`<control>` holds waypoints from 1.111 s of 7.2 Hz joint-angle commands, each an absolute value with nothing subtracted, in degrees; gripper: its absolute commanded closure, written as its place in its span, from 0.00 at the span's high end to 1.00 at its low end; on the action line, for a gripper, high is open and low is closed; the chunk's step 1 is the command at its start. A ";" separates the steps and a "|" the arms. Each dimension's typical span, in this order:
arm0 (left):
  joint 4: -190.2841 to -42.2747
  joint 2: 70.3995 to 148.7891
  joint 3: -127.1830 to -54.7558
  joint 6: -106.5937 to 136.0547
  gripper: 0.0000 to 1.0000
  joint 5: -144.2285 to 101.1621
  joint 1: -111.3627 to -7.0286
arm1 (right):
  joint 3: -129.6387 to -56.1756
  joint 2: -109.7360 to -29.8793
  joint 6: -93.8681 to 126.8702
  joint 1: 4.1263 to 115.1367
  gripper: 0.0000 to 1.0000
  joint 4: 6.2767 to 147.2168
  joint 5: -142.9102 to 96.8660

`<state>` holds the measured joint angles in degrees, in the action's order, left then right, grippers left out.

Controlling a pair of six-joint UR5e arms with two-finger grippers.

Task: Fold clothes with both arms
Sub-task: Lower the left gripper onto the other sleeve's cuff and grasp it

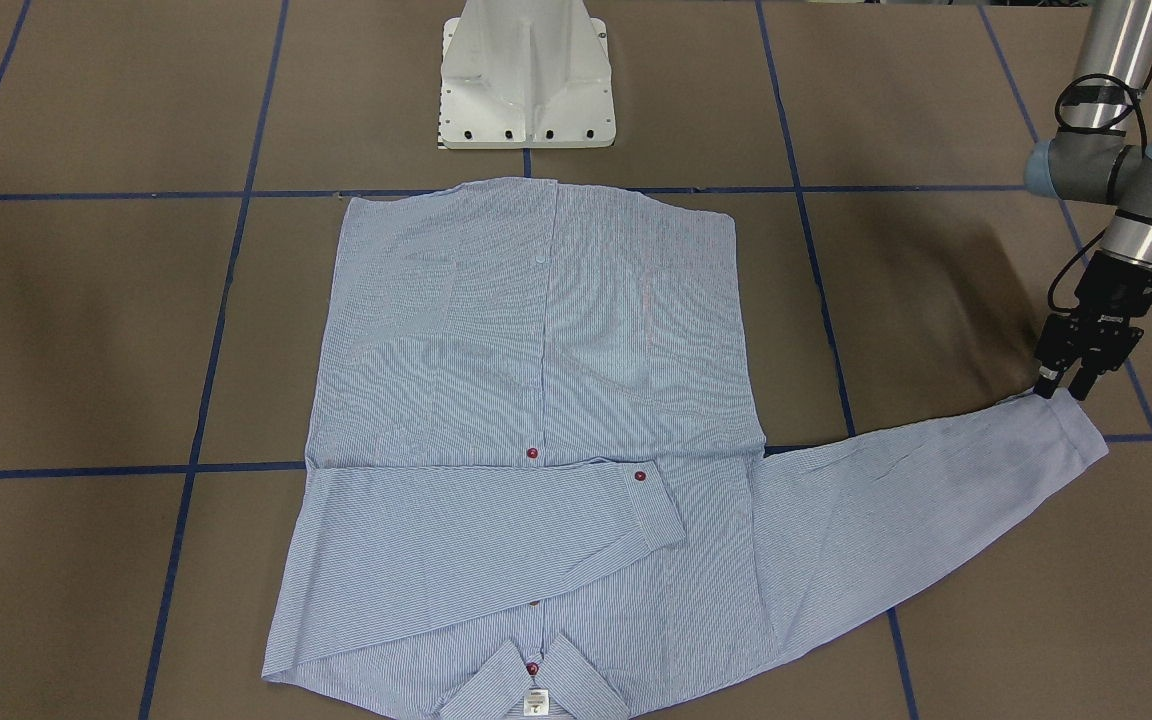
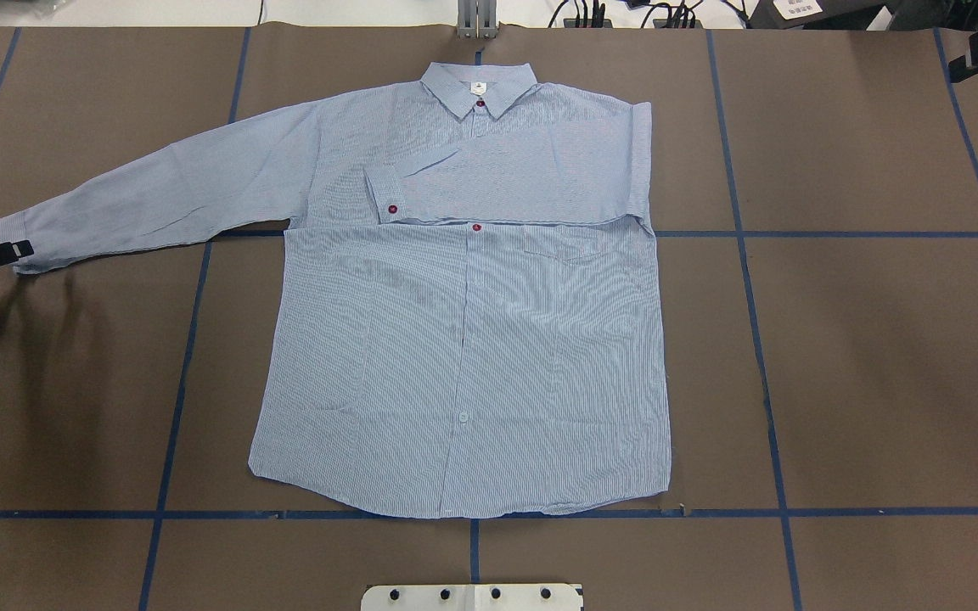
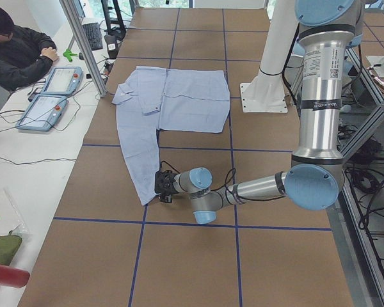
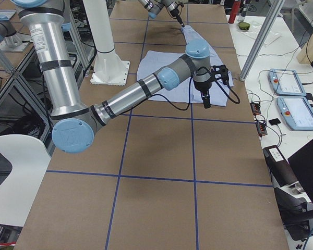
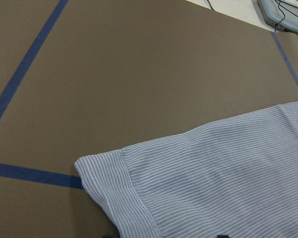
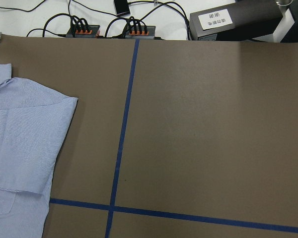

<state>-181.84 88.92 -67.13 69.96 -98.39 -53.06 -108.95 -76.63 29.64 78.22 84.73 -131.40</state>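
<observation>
The light blue striped shirt (image 2: 463,356) lies flat and buttoned on the brown table, collar (image 2: 479,89) away from the robot base. One sleeve is folded across the chest, its cuff (image 2: 383,197) near the placket. The other sleeve stretches out to the robot's left, ending in a cuff (image 1: 1071,425). My left gripper (image 1: 1062,390) is low at that cuff's edge, open, its fingers apart on either side of the cuff (image 5: 114,188). My right gripper (image 4: 205,103) hangs above the table beside the shirt's other side. I cannot tell whether it is open or shut.
The white pedestal base (image 1: 526,80) stands just behind the shirt's hem. Blue tape lines (image 2: 761,233) grid the table. A person (image 3: 16,48) sits at a side table with control tablets (image 3: 48,112). Power strips (image 6: 104,29) lie past the far edge.
</observation>
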 commanded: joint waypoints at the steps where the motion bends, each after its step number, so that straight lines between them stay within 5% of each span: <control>1: -181.93 88.86 -67.15 69.96 0.27 -98.26 -53.09 | -109.42 -76.82 29.71 78.22 1.00 84.73 -131.48; 2: -181.93 88.86 -67.15 69.96 0.06 -98.26 -53.09 | -109.51 -76.82 29.71 78.22 1.00 84.73 -131.48; 3: -182.02 88.86 -67.24 69.87 0.00 -98.26 -53.09 | -109.51 -76.82 29.71 78.22 1.00 84.73 -131.40; 8: -175.91 88.85 -77.66 69.87 0.00 -108.26 -55.09 | -109.42 -76.99 30.14 78.22 1.00 84.73 -131.48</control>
